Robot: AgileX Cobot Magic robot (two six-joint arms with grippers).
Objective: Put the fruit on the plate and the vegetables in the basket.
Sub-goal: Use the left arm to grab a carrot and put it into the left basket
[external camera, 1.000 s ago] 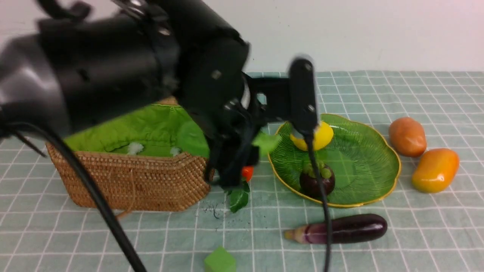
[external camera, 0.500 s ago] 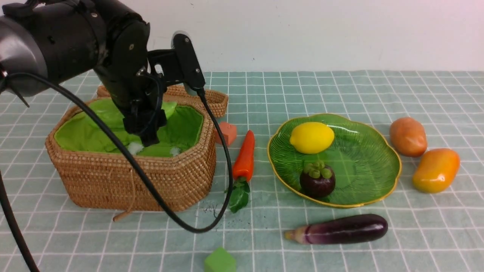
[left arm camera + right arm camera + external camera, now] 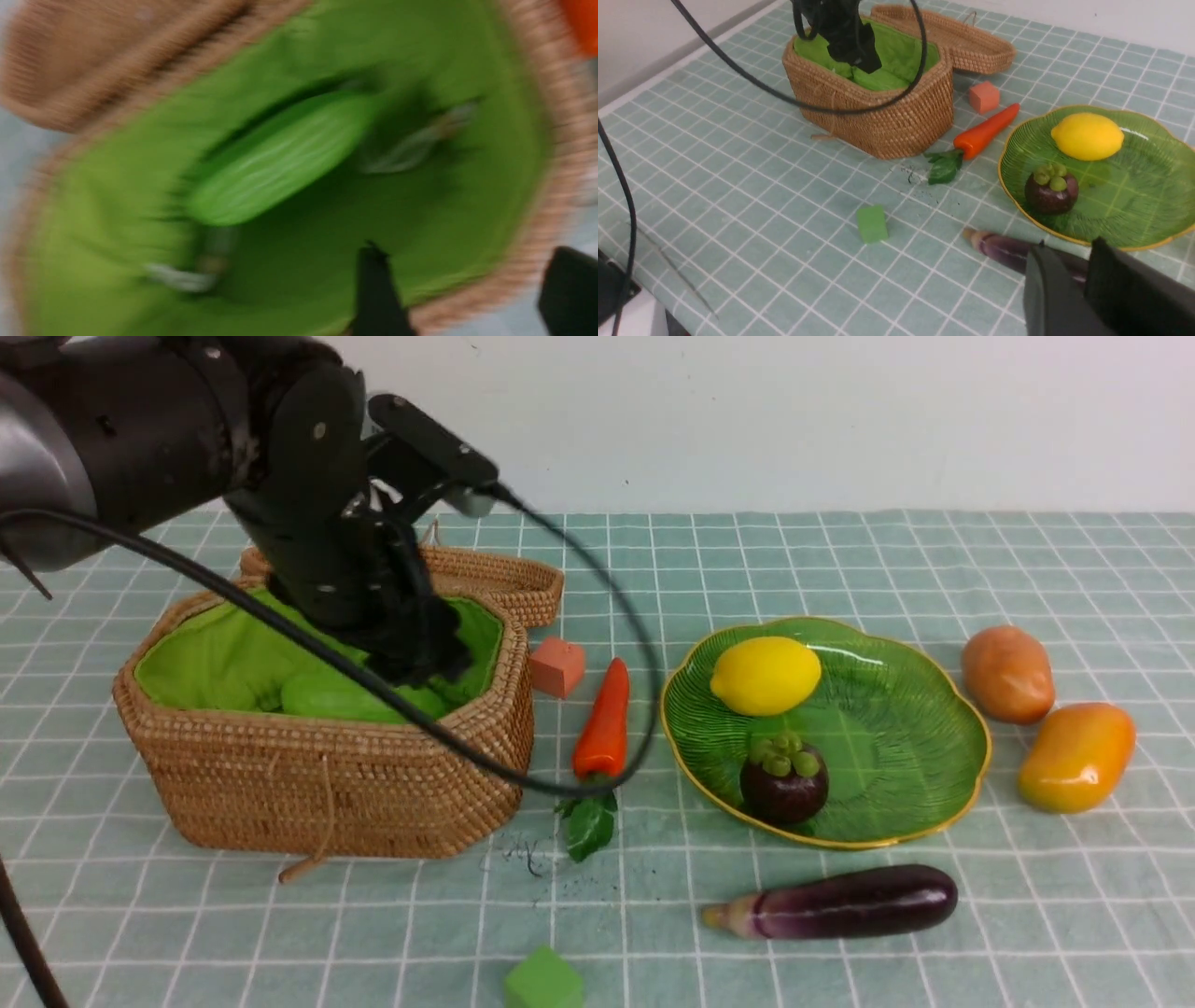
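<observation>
Left gripper (image 3: 422, 658) hangs over the open basket (image 3: 327, 775), above the green lining (image 3: 205, 663). In the left wrist view, which is motion-blurred, we see its fingers (image 3: 373, 289) standing apart with nothing between them. The light-green gourd (image 3: 331, 698) lies on the lining below them, free of the gripper. The wicker lid (image 3: 504, 581) is folded back behind the basket.

Right gripper (image 3: 1087, 255) shows only in its own wrist view. We note its fingers (image 3: 1050, 294) a narrow slit apart, holding nothing, in front of the thick end of the eggplant (image 3: 840, 901).

On the plate (image 3: 896, 775) we log the lemon (image 3: 767, 675) towards the far side and the mangosteen (image 3: 784, 784) towards the near side, apart from each other.

The rest lies on the checked cloth (image 3: 840, 560):
- The carrot (image 3: 605, 723) is between basket and plate, leaves towards us.
- The eggplant is in front of the plate.
- The potato (image 3: 1006, 674) and the mango (image 3: 1075, 756) are right of the plate and close together.
- A red cube (image 3: 557, 665) is near the carrot tip.
- A green cube (image 3: 543, 980) is at the near edge.
</observation>
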